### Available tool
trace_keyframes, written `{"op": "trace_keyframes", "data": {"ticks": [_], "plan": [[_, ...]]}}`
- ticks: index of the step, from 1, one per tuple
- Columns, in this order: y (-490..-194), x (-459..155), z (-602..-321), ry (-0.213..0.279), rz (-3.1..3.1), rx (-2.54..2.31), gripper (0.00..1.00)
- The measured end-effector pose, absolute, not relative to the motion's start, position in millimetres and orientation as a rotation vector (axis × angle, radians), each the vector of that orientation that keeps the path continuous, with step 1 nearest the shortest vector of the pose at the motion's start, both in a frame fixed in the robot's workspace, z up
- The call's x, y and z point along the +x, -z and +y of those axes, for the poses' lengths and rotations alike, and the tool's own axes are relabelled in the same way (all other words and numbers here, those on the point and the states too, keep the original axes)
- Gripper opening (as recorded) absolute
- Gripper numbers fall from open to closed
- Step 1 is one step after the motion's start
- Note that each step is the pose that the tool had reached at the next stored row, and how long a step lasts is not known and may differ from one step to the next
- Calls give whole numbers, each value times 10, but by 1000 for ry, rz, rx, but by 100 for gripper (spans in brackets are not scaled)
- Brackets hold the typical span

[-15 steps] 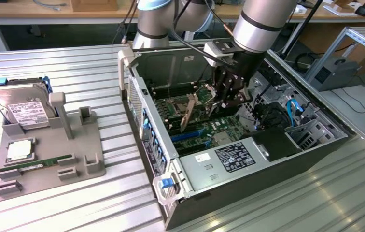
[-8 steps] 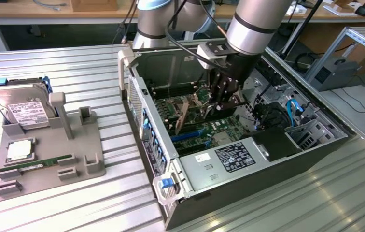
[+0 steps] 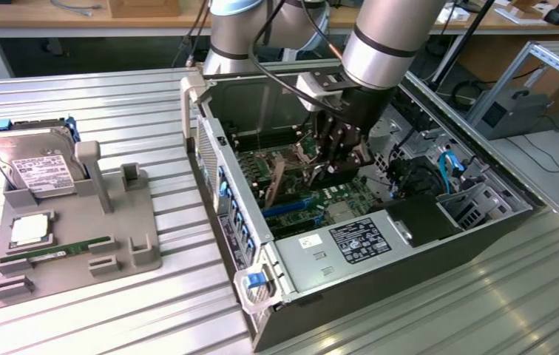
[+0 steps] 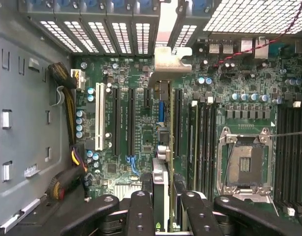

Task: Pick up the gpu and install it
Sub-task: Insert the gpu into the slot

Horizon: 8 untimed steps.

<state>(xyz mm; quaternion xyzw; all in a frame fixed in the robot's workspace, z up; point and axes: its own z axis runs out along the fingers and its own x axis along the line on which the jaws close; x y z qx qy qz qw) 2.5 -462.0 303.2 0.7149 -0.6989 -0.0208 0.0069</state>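
Note:
The gpu (image 4: 162,189) appears edge-on in the wrist view as a slim card running from between my fingers toward the case's rear wall. Its pale metal end bracket (image 4: 169,58) lies close to the vented slot covers. My gripper (image 4: 163,211) is shut on the card, one dark finger on each side. The card stands over the motherboard (image 4: 141,132), in line with the black expansion slots (image 4: 132,123). In the exterior view my gripper (image 3: 341,164) reaches down into the open computer case (image 3: 259,296), and the gpu (image 3: 276,183) slants toward the wall on the exterior view's left.
A grey fixture tray (image 3: 137,255) on the exterior view's left holds a hard drive (image 3: 38,166), a green RAM stick (image 3: 58,251) and a small chip. Inside the case are the power supply (image 3: 358,240), a drive cage (image 3: 467,200), cables (image 4: 67,93) and the CPU socket (image 4: 244,164).

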Motion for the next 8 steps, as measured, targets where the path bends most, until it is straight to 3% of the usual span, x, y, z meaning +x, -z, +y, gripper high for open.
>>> {"op": "trace_keyframes", "data": {"ticks": [8], "plan": [[-2960, -214, -4630, 65, -2186, 2236, 27]]}}
